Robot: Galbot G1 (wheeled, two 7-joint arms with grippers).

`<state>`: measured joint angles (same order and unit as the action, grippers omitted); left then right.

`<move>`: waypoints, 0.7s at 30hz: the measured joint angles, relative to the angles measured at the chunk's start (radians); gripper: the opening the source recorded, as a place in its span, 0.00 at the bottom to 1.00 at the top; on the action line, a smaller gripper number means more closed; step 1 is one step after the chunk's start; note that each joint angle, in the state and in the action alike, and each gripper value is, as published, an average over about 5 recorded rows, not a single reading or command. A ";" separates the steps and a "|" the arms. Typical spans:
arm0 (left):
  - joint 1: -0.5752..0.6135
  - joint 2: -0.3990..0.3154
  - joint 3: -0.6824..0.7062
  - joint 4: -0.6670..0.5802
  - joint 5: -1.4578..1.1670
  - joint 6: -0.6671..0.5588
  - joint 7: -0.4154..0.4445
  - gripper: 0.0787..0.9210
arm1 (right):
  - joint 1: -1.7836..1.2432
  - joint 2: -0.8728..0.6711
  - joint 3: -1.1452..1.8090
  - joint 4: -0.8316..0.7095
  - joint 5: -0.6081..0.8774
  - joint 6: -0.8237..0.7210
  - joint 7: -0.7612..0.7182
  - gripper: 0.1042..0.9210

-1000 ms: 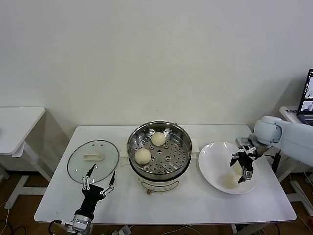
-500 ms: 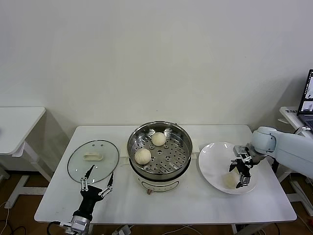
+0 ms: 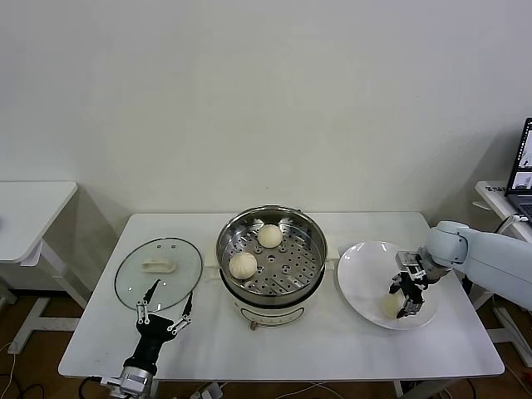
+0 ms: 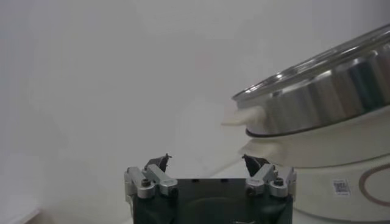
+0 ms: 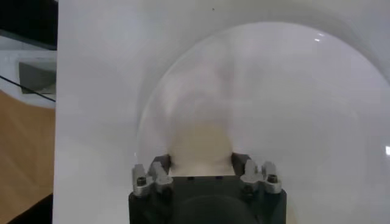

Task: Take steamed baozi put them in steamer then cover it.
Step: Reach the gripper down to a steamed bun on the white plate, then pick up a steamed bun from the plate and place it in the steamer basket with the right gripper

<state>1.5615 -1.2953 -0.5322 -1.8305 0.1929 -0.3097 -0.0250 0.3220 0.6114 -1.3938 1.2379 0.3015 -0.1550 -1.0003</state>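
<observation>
Two steamed baozi [image 3: 268, 235] [image 3: 243, 264] lie on the perforated floor of the steamer [image 3: 309, 235], which is also visible in the left wrist view [image 4: 323, 85]. A third baozi [image 3: 389, 305] rests on the white plate [image 3: 362, 266]. My right gripper [image 3: 405, 296] is down on it, fingers closing around both its sides. In the right wrist view, that baozi [image 5: 201, 143] fills the gap of the right gripper [image 5: 202, 161]. The glass cover [image 3: 179, 258] lies flat on the table, left of the steamer. My left gripper [image 3: 174, 288] [image 4: 207, 161] stands open near the cover's front edge, holding nothing.
The plate [image 5: 292, 109] sits right of the steamer, near the table's right end. A small white side table [image 3: 29, 208] stands off to the left. A laptop [image 3: 524, 166] is at the far right.
My right gripper has come down lower over the plate and started closing its fingers around the baozi. The left arm has stayed in place.
</observation>
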 measured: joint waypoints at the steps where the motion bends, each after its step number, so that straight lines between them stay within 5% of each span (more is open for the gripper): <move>1: 0.000 0.000 0.000 -0.001 0.000 0.001 0.000 0.88 | 0.015 -0.001 -0.006 0.007 0.002 0.001 -0.004 0.67; 21: 0.013 -0.002 0.025 -0.027 0.004 0.002 0.003 0.88 | 0.503 0.166 -0.133 0.228 0.018 0.212 -0.100 0.66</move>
<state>1.5742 -1.2976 -0.5073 -1.8580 0.1972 -0.3073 -0.0223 0.8254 0.7773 -1.5263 1.4655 0.3194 0.0570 -1.1007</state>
